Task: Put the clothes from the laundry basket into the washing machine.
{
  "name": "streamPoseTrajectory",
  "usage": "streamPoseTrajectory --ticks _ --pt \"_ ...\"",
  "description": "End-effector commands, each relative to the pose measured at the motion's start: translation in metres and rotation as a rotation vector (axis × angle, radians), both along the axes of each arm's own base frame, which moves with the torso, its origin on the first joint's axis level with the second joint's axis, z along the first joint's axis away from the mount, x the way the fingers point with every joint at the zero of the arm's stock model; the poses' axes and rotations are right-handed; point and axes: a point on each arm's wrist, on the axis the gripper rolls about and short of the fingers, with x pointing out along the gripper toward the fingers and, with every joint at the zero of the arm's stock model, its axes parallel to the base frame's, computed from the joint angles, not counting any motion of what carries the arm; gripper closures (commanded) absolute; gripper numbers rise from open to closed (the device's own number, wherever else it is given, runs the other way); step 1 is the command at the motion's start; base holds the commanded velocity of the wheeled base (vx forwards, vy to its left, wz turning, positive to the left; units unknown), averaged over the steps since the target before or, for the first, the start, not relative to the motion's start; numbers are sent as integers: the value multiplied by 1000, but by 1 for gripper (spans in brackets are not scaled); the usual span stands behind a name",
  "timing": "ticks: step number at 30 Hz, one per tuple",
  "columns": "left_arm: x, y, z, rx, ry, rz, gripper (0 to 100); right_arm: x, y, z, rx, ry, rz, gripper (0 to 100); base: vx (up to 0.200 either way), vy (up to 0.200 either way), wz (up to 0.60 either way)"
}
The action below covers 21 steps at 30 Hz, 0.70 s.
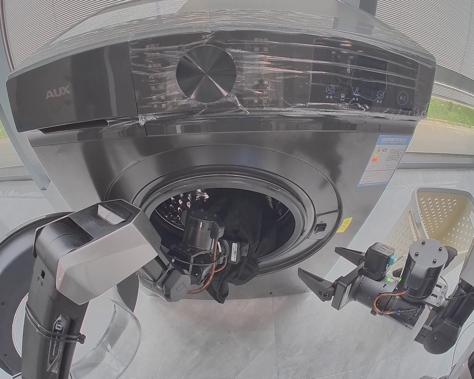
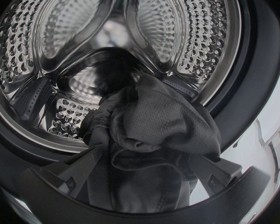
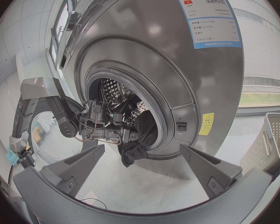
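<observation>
The washing machine stands with its round door swung open on the robot's left side. The left tool is right at the mouth of the shiny drum, down low by the bottom edge of the hole. Its two fingers are spread wide. A dark piece of clothing is bunched up between them and touches both. The cloth is piled on the tool and pokes a little way into the drum. In the head view, the rest of it hangs out over the bottom rim of the hole and down the front of the machine, just under the left tool. It does not reach the floor. The right tool is in the air in front of the machine, lower than the hole and off to the robot's right. Its fingers are wide apart too, and it holds nothing. It is well apart from the clothing. The pale laundry basket stands on the floor at the far right, beside the machine and just behind the right arm.
</observation>
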Motion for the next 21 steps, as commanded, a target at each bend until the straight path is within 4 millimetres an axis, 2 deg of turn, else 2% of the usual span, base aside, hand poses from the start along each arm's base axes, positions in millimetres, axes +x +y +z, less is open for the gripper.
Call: streamPoseTrajectory --ticks 1,4,5,9,14,18,21 --pt "-1 2 -10 20 16 -10 0 0 1 -1 1 -2 2 0 0 0 0" --pt "4 1 -21 27 22 -7 0 0 2 -1 0 -1 5 0 0 0 0" --pt "5 2 -23 30 24 -6 100 0 2 -1 0 -1 5 0 0 0 0" --pt "6 2 -29 31 28 -3 100 1 2 -1 3 -3 7 0 0 0 0" --pt "10 0 -25 16 9 7 100 0 3 -1 3 -3 11 0 0 0 0" --pt "27 -5 -3 -39 -97 53 100 0 4 -1 3 -3 15 0 0 0 0" --pt "45 0 15 -73 -173 114 100 -1 4 0 3 -5 16 0 0 0 0"
